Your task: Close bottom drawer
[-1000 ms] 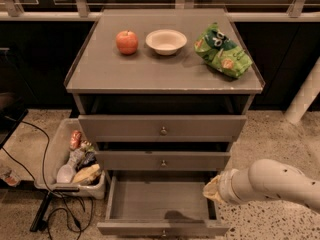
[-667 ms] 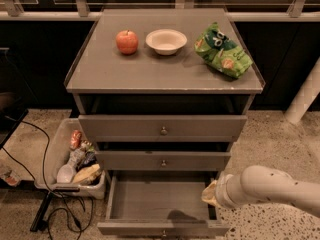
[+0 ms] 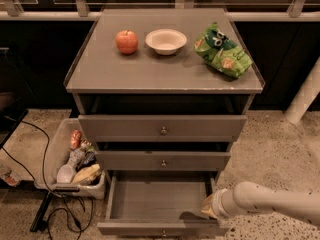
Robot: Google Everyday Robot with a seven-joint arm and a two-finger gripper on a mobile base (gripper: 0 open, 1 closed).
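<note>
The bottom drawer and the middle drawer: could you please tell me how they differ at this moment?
The bottom drawer is pulled far out, its bare inside showing; the middle drawer sits pushed in, its inside hidden. The gripper is at the bottom drawer's right wall, near the front corner, and below the middle drawer without touching it. Both have grey-brown fronts with one small round centred knob.
</note>
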